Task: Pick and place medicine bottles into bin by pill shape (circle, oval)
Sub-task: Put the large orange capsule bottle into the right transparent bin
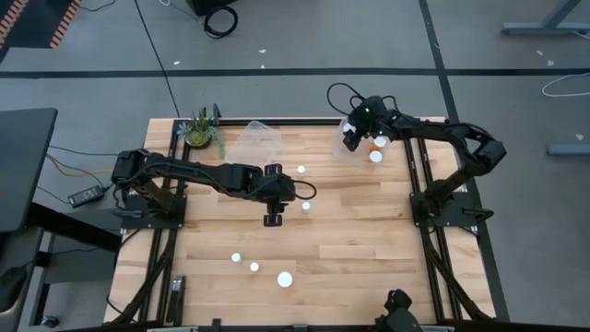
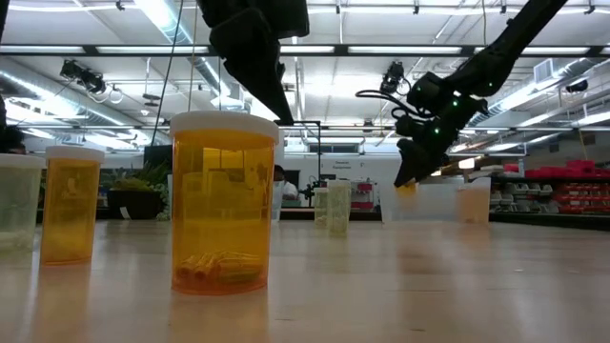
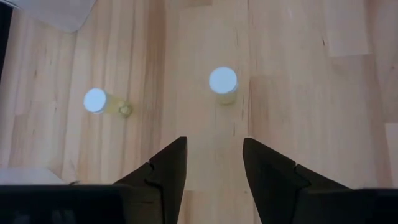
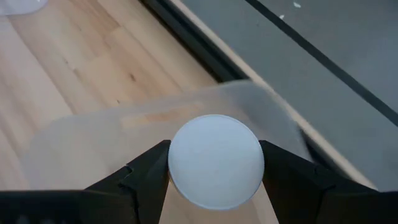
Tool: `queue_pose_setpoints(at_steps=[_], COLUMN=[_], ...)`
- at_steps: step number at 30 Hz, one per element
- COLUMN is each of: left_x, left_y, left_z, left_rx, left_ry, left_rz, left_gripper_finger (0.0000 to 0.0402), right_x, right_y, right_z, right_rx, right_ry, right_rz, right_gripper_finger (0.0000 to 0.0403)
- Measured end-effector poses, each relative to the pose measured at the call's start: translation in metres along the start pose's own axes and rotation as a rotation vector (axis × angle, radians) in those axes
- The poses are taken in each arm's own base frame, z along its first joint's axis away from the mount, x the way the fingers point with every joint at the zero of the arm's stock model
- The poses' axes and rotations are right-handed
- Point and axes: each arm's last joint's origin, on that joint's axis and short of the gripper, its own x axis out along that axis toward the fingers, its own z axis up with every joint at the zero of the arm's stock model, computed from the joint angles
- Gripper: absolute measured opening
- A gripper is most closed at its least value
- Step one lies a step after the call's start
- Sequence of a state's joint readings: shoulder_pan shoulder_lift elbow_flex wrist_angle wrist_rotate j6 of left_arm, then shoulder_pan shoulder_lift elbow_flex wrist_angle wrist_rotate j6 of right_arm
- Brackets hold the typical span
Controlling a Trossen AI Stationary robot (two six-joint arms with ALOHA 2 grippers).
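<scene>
Over the far right corner of the bench [image 1: 369,267], the right pincer [image 1: 350,138] holds a medicine bottle [image 4: 215,160] by its white cap, one finger on each side, right above a clear bin [image 4: 93,137]. Two bottles [image 1: 377,149] already sit just beside that pincer, and they look to be in the bin, so I think a small part of the job is done. Most of it is left. The left pincer [image 1: 273,218] hangs over the middle of the bench with its fingers apart and nothing between them. One bottle [image 3: 222,84] stands straight ahead of it, and another bottle [image 3: 99,102] stands a bit off to one side. Three more bottles [image 1: 254,266] wait nearer the front edge, well apart from both pincers. A second clear bin [image 1: 258,138] sits at the far edge, near a green potted plant [image 1: 200,129]. Nothing seems to block the way to either bin. Pill shapes are too small to tell, except in the big front bottle [image 2: 222,202], which looks to hold long ones.
</scene>
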State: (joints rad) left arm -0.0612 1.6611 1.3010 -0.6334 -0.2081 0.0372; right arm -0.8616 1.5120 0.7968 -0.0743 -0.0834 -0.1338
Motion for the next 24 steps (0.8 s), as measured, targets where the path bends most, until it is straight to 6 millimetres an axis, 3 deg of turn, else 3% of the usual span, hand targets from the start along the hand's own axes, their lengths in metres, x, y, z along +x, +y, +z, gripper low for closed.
queue_pose_setpoints(at_steps=[8,24], left_x=[0.0,0.0], left_y=[0.0,-0.001], left_z=[0.0,0.001], left_rx=[0.0,0.003], left_ry=[0.0,-0.011], left_rz=[0.0,-0.042], left_gripper_finger=[0.0164,0.0164], right_x=[0.002,0.002], right_y=[0.002,0.003], right_z=[-0.021,-0.025], right_rx=[0.014,0.04], right_ry=[-0.067,-0.068], right_rz=[-0.011,-0.012], right_gripper_finger=[0.0241,0.0273])
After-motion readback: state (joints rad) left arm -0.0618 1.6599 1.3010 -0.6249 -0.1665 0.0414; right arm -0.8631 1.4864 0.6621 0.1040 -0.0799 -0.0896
